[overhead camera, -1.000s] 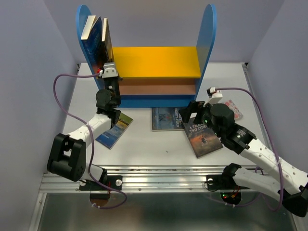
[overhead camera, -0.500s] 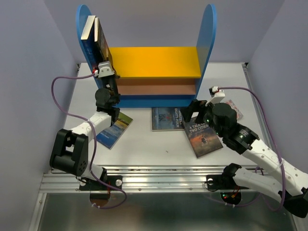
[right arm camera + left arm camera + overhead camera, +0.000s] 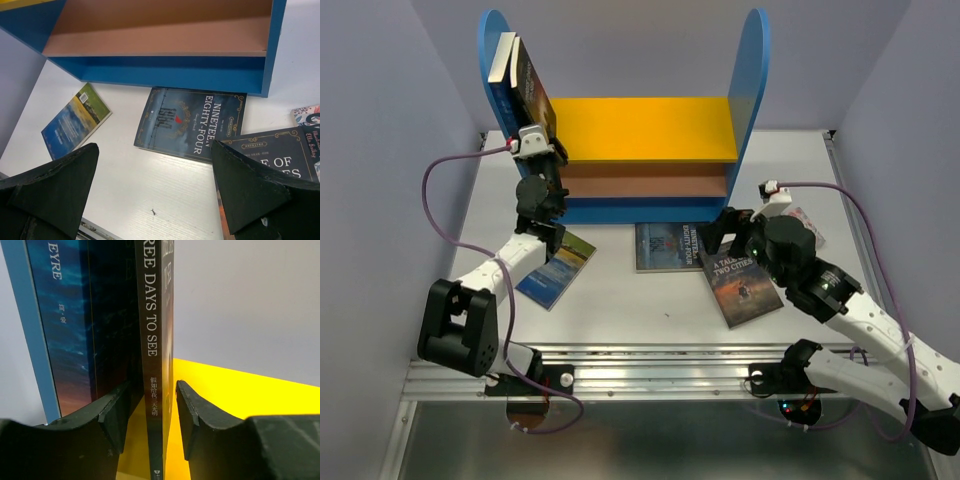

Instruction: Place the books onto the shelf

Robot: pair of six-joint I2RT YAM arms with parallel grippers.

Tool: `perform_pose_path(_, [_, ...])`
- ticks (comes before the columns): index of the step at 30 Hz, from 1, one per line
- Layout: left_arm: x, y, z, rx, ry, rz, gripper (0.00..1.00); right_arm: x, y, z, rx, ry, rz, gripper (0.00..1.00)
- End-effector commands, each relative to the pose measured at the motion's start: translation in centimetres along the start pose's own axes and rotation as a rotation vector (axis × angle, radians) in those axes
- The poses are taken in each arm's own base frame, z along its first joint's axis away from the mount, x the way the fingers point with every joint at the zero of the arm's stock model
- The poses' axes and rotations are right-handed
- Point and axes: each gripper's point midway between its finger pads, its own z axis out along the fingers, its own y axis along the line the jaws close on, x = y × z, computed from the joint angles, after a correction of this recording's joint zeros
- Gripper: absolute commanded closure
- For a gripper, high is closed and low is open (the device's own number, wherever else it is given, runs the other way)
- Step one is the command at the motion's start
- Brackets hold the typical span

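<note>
Step in hand: shelving a book, release phase. On the shelf (image 3: 755,70): two books, upright on the yellow upper board (image 3: 650,125) at the shelf's left end. Jane Eyre (image 3: 65,340) flat against the shelf's blue left side panel (image 3: 490,50). Three Days to See (image 3: 154,340) right beside it, spine facing out of the shelf's front, near vertical.

Left gripper (image 3: 152,390): up at the shelf's upper board, straddling the Three Days to See spine low down. Jaws parted, sliver of gap on the right side, left pad close to or brushing the cover. Looks loose, not pinched.

Right gripper (image 3: 155,150): spread wide, holding nothing, hovering in front of the shelf's right half, over the table (image 3: 650,320).

Left to shelve, all flat on the table in front of the shelf:
- Nineteen Eighty-Four (image 3: 192,122), before the shelf's middle.
- A Tale of Two Cities (image 3: 745,285), farther out, before the shelf's right half.
- Landscape-cover paperback (image 3: 557,268), before the shelf's left end.
- Pink floral-cover book (image 3: 805,228), to the right of the shelf's right panel, mostly hidden by the right arm.

Roughly a third done, judging by count.

Next, probably: draw the left gripper straight back out of the shelf without dragging the spine. Risk of tipping Three Days to See rightward, with nothing propping that side. Then on to a flat book, thin and flush on the table, so likely needing an edge lift before any pinch.
</note>
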Motion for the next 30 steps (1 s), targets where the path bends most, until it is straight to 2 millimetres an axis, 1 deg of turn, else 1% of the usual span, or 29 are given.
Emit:
perform_pose_path(1, [-4.0, 0.3, 0.6, -0.023, -0.046, -0.059, 0.48, -0.9, 0.1, -0.6, -0.006, -0.035, 0.022, 0.0])
perform_pose_path(4, [-4.5, 0.3, 0.3, -0.018, -0.042, -0.079, 0.48, -0.8, 0.1, -0.6, -0.007, -0.035, 0.022, 0.0])
perform_pose_path(5, [-4.7, 0.2, 0.2, -0.011, -0.039, -0.085, 0.43, -0.8, -0.1, -0.6, -0.002, -0.037, 0.02, 0.0])
perform_pose_path(7, [-5.2, 0.0, -0.1, 0.009, -0.039, -0.104, 0.37, -0.6, -0.3, -0.5, 0.009, -0.035, 0.016, 0.0])
perform_pose_path(11, [-6.6, -0.3, -0.4, 0.03, -0.032, -0.141, 0.34, -0.4, -0.3, -0.5, 0.008, -0.03, 0.013, 0.0])
perform_pose_path(12, [-6.5, -0.4, -0.6, 0.04, -0.016, -0.133, 0.33, -0.4, -0.3, -0.5, 0.005, -0.029, 0.014, 0.0])
perform_pose_path(13, [-6.5, -0.7, -0.8, 0.053, -0.005, -0.162, 0.28, -0.3, -0.3, -0.5, 0.003, -0.029, 0.014, 0.0])
perform_pose_path(14, [-6.6, -0.8, -0.9, 0.059, -0.001, -0.167, 0.2, -0.5, -0.3, -0.6, 0.003, -0.033, 0.015, 0.0])
perform_pose_path(15, [-6.6, -0.6, -1.1, 0.054, 0.005, -0.174, 0.2, -0.4, -0.3, -0.6, 0.003, -0.033, 0.014, 0.0])
perform_pose_path(18, [-7.2, 0.0, -2.0, 0.039, 0.024, -0.207, 0.18, -0.5, -0.2, -0.8, -0.007, -0.035, 0.015, 0.0])
perform_pose_path(20, [-7.5, 0.0, -2.5, 0.048, 0.028, -0.225, 0.17, -0.5, -0.1, -1.0, -0.016, -0.036, 0.016, 0.0])
perform_pose_path(21, [-8.2, -0.1, -3.0, 0.067, 0.023, -0.247, 0.16, -0.7, -0.1, -1.2, -0.021, -0.042, 0.017, 0.0])
perform_pose_path(23, [-7.8, -0.1, -3.6, 0.077, 0.051, -0.252, 0.16, -0.8, 0.1, -1.3, -0.029, -0.044, 0.015, 0.0])
perform_pose_path(24, [-8.2, 0.2, -4.1, 0.069, 0.057, -0.276, 0.1, -0.8, 0.1, -1.4, -0.032, -0.046, 0.016, 0.0])
perform_pose_path(27, [-8.3, 0.7, -5.2, 0.056, 0.087, -0.305, 0.05, -0.9, 0.3, -1.7, -0.047, -0.047, 0.019, 0.0])
perform_pose_path(28, [-8.5, 1.0, -6.0, 0.052, 0.109, -0.322, 0.01, -0.9, 0.3, -1.8, -0.055, -0.048, 0.02, 0.0])
perform_pose_path(29, [-8.8, 1.0, -6.5, 0.06, 0.12, -0.336, 0.01, -0.9, 0.3, -1.9, -0.057, -0.049, 0.02, 0.0])
perform_pose_path(30, [-9.2, 0.3, -7.0, 0.11, 0.133, -0.348, 0.01, -0.9, 0.3, -2.0, -0.059, -0.049, 0.022, 0.0])
